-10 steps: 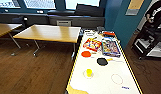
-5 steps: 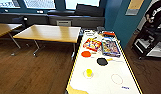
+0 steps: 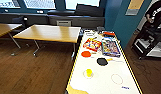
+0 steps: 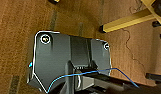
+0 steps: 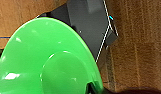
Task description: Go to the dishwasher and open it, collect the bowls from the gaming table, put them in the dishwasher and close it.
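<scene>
Right wrist view: wide lime-green plastic bowl (image 5: pixel 46 62) looms close above brown wooden floor (image 5: pixel 136 45) — right claw's state cannot tell. Left claw's state likewise cannot tell.

Head view, near to far:
- white-topped, yellow-rimmed gaming bench (image 3: pixel 106 80)
- small yellow bowl (image 3: pixel 89 72) near front
- black disc (image 3: pixel 102 61), red disc (image 3: pixel 86 54) behind
- colourful game boxes (image 3: pixel 101 46) at far end
- pale wooden bench (image 3: pixel 48 33) further left
</scene>
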Motion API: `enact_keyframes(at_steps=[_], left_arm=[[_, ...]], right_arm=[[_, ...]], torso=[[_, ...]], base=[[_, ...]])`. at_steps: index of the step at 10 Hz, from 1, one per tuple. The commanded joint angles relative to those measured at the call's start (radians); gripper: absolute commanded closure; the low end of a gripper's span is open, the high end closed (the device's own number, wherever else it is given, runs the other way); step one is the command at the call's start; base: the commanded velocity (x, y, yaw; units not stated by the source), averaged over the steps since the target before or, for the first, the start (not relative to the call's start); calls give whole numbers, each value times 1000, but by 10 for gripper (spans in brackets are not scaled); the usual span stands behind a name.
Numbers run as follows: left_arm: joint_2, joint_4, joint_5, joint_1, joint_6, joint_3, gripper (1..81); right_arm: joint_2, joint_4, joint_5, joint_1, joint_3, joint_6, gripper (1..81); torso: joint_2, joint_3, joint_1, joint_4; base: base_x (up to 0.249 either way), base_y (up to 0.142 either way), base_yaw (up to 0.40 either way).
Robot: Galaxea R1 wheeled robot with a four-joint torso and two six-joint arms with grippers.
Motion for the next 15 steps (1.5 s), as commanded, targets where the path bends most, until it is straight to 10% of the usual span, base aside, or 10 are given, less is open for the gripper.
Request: enact_keyframes(at_steps=[1,6,15], left_arm=[[-150,-13,51,-94,-14,131,10],[-328,-68,72,-269,-22,338,10],[-329,-263,460,-730,-50,374,10]], right_arm=[[-7,-56,-65,6,1,-15,811],[25,-53,-65,8,-27,-16,811],[25,-53,-70,25,-151,-3,811]], torso=[[0,0,0,0],[0,0,0,0],[0,0,0,0]], base=[[0,0,0],[0,0,0],[0,0,0]])
